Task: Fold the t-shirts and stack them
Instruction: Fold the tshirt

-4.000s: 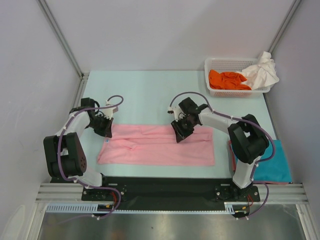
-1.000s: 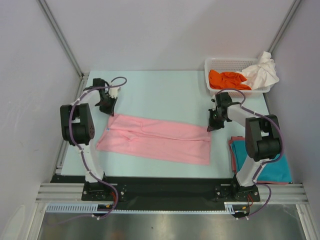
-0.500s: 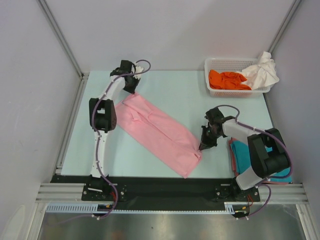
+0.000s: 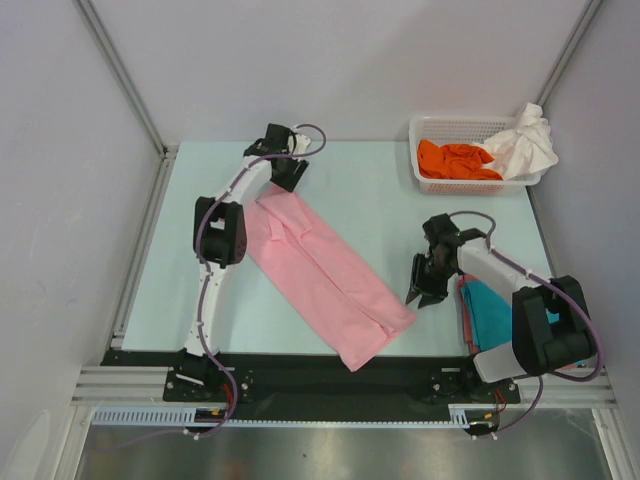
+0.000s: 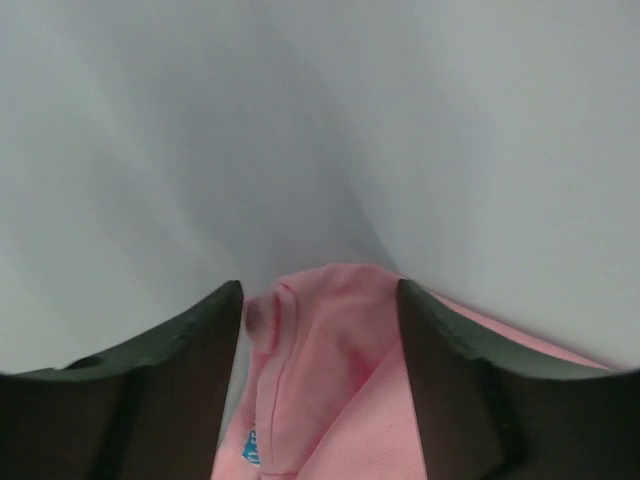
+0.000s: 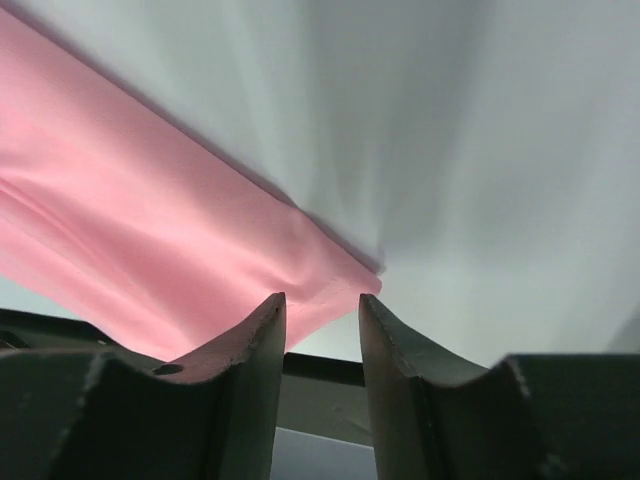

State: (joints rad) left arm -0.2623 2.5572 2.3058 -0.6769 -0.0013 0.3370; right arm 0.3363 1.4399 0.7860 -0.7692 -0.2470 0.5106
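Note:
The light pink t-shirt, folded into a long strip, lies diagonally from the far left to the near middle of the table. My left gripper stands at its far end; in the left wrist view its jaws are open, with the collar end lying loose between them. My right gripper hovers just right of the near end, open, and the pink corner lies beyond its fingertips. A folded teal t-shirt lies under the right arm. The orange t-shirt and the white t-shirt sit in the basket.
The white lattice basket stands at the far right corner. A black bar runs along the table's near edge, and grey walls close in the back and both sides.
Both arms swung the pink t-shirt from lying crosswise to a diagonal, left end going far, right end coming near. Both grippers then opened and let go of it.

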